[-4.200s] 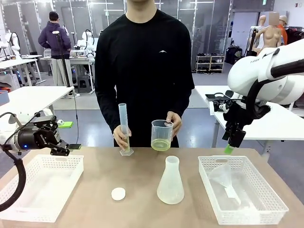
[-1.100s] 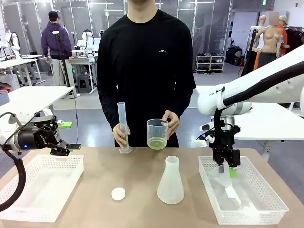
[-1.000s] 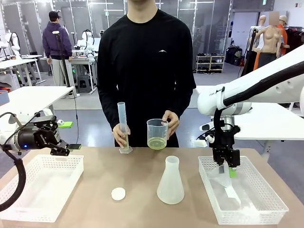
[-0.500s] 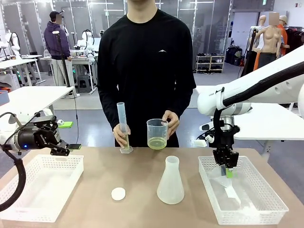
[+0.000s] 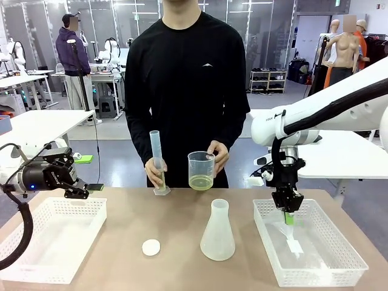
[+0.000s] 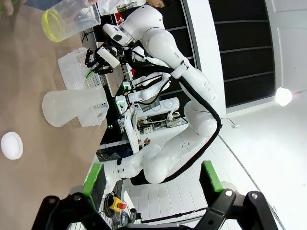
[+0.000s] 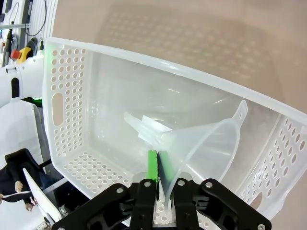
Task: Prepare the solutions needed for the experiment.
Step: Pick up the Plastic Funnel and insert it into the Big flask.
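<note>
right wrist view: right pincer [image 7: 158, 173] nips funnel [image 7: 211, 143] rim; basket [image 7: 72, 100] beneath

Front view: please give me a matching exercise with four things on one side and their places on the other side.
1. yellow-green solution
2. funnel
3. white cap
4. flask

a. on the table, between the left basket and the flask
b. in the right tool, inside the right basket
c. in the beaker in the person's hand
d. upright on the table, near the right basket

Pairs: 1-c, 2-b, 3-a, 4-d.
</note>
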